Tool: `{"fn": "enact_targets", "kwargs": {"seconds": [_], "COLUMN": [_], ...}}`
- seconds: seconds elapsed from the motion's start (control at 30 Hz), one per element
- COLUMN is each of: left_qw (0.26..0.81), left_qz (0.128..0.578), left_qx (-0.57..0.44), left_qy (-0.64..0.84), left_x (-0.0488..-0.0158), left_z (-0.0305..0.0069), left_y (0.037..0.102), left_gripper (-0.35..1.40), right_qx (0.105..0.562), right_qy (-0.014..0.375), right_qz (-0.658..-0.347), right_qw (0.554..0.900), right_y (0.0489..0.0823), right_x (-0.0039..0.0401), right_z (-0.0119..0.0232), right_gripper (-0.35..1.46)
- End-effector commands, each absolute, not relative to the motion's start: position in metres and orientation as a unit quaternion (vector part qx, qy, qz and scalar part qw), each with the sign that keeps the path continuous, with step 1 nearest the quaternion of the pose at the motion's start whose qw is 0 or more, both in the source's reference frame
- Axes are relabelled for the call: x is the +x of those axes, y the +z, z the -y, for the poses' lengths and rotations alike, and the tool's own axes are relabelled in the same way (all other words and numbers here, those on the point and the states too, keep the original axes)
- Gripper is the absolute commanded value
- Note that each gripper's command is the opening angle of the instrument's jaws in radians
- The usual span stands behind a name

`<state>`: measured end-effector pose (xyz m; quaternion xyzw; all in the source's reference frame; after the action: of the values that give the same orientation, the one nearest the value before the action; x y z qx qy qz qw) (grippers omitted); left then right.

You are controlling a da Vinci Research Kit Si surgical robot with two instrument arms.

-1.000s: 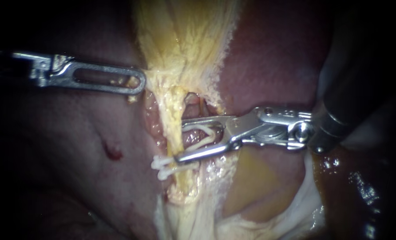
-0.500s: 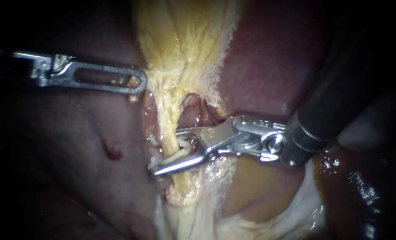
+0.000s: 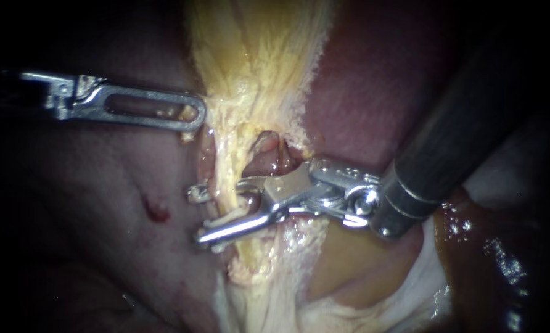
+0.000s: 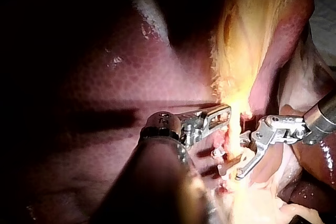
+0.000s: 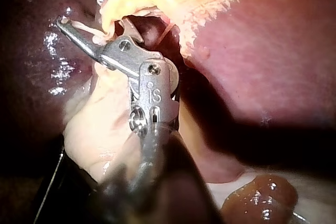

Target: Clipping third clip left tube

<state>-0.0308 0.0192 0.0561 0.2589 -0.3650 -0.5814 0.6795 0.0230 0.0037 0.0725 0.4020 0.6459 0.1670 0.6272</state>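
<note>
The left tube (image 3: 237,165) is a yellow strand running down from the fatty tissue. My right instrument (image 3: 197,216) comes in from the upper right and its jaws stand open astride this tube, one on each side. A white clip (image 3: 235,214) lies between them against the tube. In the right wrist view one jaw of my right instrument (image 5: 81,9) shows with the white clip (image 5: 86,27) beside it; the other is hidden by yellow tissue. My left instrument (image 3: 192,116) is shut on the yellow tissue (image 3: 225,105) above the tube and holds it taut. Its slotted jaws (image 4: 220,116) also show in the left wrist view.
Dark red liver (image 3: 361,92) lies right of the tube, paler liver (image 3: 102,203) with a small red spot (image 3: 156,211) to its left. Tan and whitish tissue (image 3: 349,265) sits under my right instrument's shaft. A reddish opening (image 3: 269,157) lies behind the tube.
My right instrument has slid leftward, so its jaws now reach past the tube on both sides and cover the white clips seen lower on it. My left instrument has held still.
</note>
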Motion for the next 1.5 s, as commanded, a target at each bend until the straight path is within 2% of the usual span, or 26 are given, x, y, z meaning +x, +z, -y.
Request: {"fn": "enact_targets", "kwargs": {"seconds": [0.03,0.47,0.67,1.17,1.5], "left_qw": [0.68,0.68,0.68,0.68,0.68], "left_qz": [0.365,0.365,0.365,0.365,0.365], "left_qx": [0.259,0.259,0.259,0.26,0.26], "left_qy": [-0.581,-0.581,-0.581,-0.581,-0.581], "left_x": [-0.0308,-0.0309,-0.0309,-0.0309,-0.0309], "left_z": [-0.0192,-0.0191,-0.0191,-0.0191,-0.0191], "left_y": [0.0561,0.0562,0.0562,0.0563,0.0563], "left_gripper": [-0.35,-0.35,-0.35,-0.35,-0.35], "right_qx": [0.4,0.404,0.405,0.449,0.421], "right_qy": [0.17,0.213,0.22,0.181,0.232], "right_qz": [-0.648,-0.663,-0.667,-0.677,-0.675], "right_qw": [0.625,0.593,0.586,0.554,0.56], "right_y": [0.0722,0.0707,0.0704,0.0673,0.0654], "right_x": [0.023,0.0214,0.0208,0.0205,0.02], "right_z": [-0.0041,-0.0073,-0.0079,-0.0057,-0.0061], "right_gripper": [0.49,0.49,0.49,0.49,0.49]}}
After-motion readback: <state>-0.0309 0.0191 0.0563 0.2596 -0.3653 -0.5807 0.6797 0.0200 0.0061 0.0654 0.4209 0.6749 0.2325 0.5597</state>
